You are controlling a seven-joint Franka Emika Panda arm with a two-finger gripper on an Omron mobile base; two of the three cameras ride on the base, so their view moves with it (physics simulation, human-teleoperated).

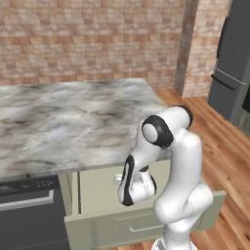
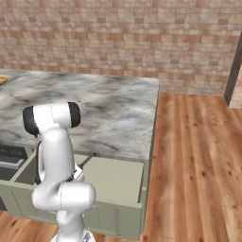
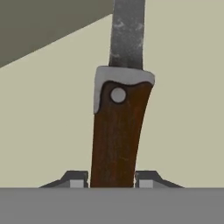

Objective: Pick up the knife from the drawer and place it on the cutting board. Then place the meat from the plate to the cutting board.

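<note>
Arm bent down into drawer point(image 1: 146, 222), tool point(image 3: 112, 180) clamping knife point(image 3: 117, 131) handle

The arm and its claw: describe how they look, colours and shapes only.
The arm is glossy white, built of thick rounded segments, with black bands and caps at the joints. No cables or markings show. In the hand view the claw has two small dark grey fingertips, each with a lighter grey pad on its face.

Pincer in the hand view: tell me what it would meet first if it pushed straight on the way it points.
The pincer already straddles the knife handle, so it meets that first; the drawer floor lies just behind it.
</note>
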